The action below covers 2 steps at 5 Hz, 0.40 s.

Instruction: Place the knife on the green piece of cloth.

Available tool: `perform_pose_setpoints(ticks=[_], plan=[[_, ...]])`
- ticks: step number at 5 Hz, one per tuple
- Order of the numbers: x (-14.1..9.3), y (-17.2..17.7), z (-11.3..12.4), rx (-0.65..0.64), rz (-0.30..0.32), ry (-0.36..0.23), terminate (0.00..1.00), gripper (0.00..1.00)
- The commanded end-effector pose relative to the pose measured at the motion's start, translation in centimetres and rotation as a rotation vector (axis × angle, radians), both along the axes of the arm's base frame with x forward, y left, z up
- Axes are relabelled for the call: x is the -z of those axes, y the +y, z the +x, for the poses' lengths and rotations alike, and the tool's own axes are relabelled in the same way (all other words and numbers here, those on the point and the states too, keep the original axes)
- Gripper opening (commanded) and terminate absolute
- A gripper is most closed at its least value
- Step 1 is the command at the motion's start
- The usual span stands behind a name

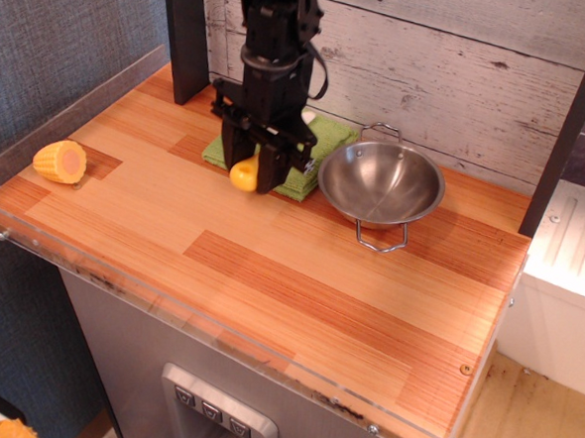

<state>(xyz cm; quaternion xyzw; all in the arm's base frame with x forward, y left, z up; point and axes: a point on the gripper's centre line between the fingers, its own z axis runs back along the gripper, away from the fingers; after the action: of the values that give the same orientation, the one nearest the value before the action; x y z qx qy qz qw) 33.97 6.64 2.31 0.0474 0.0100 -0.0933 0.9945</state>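
My gripper (247, 174) is shut on the knife (244, 174). Only the end of its chunky yellow handle shows between the black fingers (268, 170); most of the blade is hidden behind the gripper. The gripper holds it over the front edge of the green piece of cloth (317, 149), a light green folded towel lying at the back of the wooden table, just left of the steel bowl. The blade's whitish tip shows above the cloth beside the gripper.
A steel bowl (381, 184) with wire handles stands right of the cloth. A yellow corn-cob piece (61, 161) lies near the table's left edge. A dark post (187, 36) stands at the back left, a plank wall behind.
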Motion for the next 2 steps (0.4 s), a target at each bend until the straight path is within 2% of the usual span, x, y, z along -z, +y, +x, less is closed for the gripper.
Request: perform_pose_setpoints(ticks=[1,2], plan=[[-0.8,1.4,0.5,-0.033,0.01,-0.05,0.0,0.0],[-2.2,1.4,0.1,-0.034,0.013,-0.079,0.0,1.0]])
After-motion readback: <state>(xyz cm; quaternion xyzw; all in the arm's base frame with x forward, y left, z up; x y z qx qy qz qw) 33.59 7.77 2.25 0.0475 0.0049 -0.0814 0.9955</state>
